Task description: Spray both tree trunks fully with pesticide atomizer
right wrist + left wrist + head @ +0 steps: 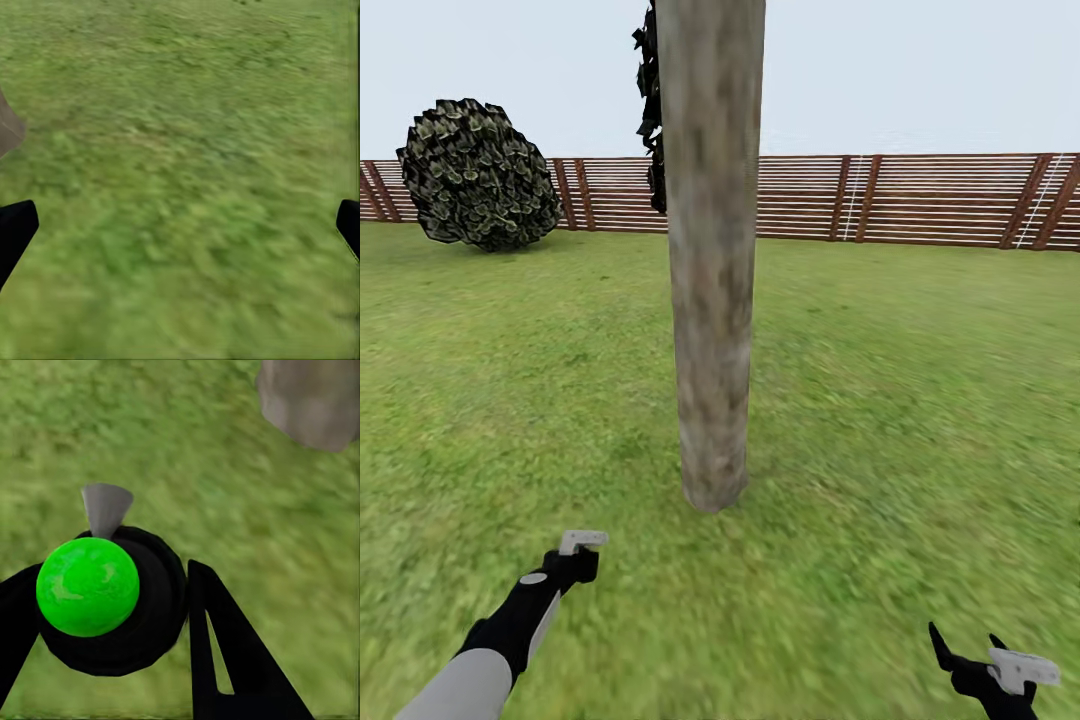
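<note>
The tree trunk (pixel 709 260) stands at the centre of the head view, a thick mottled grey-brown column rising out of the top edge of the frame, its base meeting the lawn (pixel 900 400) a little below mid-frame. Dark foliage (pixel 650 100) clings to its upper left side. Open grass spreads on both sides of the trunk and back to the brown slatted fence (pixel 920 198) that runs across the upper part of the frame; a round bush (pixel 478 174) sits at upper left, well apart from the trunk.

The left gripper (pixel 572 562) reaches in at lower left, short of the trunk base. In the left wrist view its black fingers (pixel 225 652) are clamped around the pesticide atomizer (pixel 88 586), a black body with a bright green ball and a grey nozzle, though the blur makes the exact contact hard to judge. The trunk base (pixel 315 401) shows at that frame's upper right.

The right gripper (pixel 970 650) sits at the lower right corner, jaws spread wide with nothing between them, over bare grass (pixel 187 172).
</note>
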Available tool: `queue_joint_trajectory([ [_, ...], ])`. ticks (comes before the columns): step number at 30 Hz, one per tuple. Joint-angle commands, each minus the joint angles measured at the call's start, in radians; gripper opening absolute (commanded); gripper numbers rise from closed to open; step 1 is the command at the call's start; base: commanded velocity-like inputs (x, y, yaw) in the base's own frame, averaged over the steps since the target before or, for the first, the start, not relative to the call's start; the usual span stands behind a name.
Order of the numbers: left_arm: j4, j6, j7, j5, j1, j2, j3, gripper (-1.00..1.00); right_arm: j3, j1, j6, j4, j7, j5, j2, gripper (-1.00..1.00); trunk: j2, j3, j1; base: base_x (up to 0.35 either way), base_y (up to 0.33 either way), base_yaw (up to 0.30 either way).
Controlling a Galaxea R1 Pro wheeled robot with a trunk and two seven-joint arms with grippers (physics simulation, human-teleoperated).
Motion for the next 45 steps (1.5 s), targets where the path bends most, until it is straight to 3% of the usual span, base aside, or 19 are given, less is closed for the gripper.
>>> queue_joint_trajectory([
  [1, -0.001, 0.018, -0.007, -0.009, 0.0, -0.007, 0.005, -1.0, -0.006, -0.001, -0.041, 0.002, 0.0, 0.019, 0.013, 1.0, 0.0, -0.001, 0.0, -0.003, 0.0, 0.0],
  [5, 0.001, 0.046, -0.003, -0.009, -0.004, -0.022, -0.016, -1.0, -0.008, -0.001, -0.12, 0.0, -0.006, 0.119, 0.064, 1.0, 0.0, -0.001, 0.0, -0.001, 0.0, 0.0],
  [8, 0.001, 0.061, -0.001, -0.008, -0.011, -0.032, -0.021, -1.0, -0.009, -0.001, -0.131, 0.002, -0.006, 0.15, 0.074, 1.0, 0.0, -0.001, 0.0, 0.0, 0.0, 0.0],
  [12, 0.001, 0.118, 0.064, -0.005, -0.017, -0.049, -0.021, -1.0, -0.01, -0.001, -0.132, 0.003, -0.006, 0.156, 0.073, 1.0, 0.0, -0.001, 0.0, 0.0, 0.0, 0.0],
  [15, 0.003, 0.14, 0.139, -0.005, -0.017, -0.094, -0.023, -1.0, -0.014, -0.001, -0.131, -0.001, -0.006, 0.157, 0.072, 1.0, 0.0, -0.001, 0.0, 0.0, 0.0, 0.0],
  [18, 0.003, 0.141, 0.147, -0.005, -0.017, -0.105, -0.024, -1.0, -0.015, 0.0, -0.131, -0.001, -0.006, 0.156, 0.072, 1.0, 0.0, -0.001, 0.0, 0.0, 0.0, 0.0],
  [38, -0.01, 0.197, 0.149, -0.007, -0.014, -0.103, -0.026, -1.0, -0.016, 0.0, -0.132, 0.0, -0.009, 0.153, 0.072, 1.0, 0.0, 0.007, 0.0, 0.076, 0.0, -0.208],
  [42, -0.018, 0.328, 0.152, -0.006, -0.046, -0.106, -0.027, -1.0, -0.016, 0.0, -0.132, 0.0, -0.009, 0.154, 0.072, 1.0, 0.0, 0.007, 0.0, 0.001, 0.0, -0.009],
  [45, -0.019, 0.359, 0.152, -0.006, -0.065, -0.107, -0.044, -1.0, -0.016, 0.0, -0.132, -0.001, -0.007, 0.157, 0.071, 1.0, 0.0, 0.007, 0.0, 0.0, 0.0, 0.0],
])
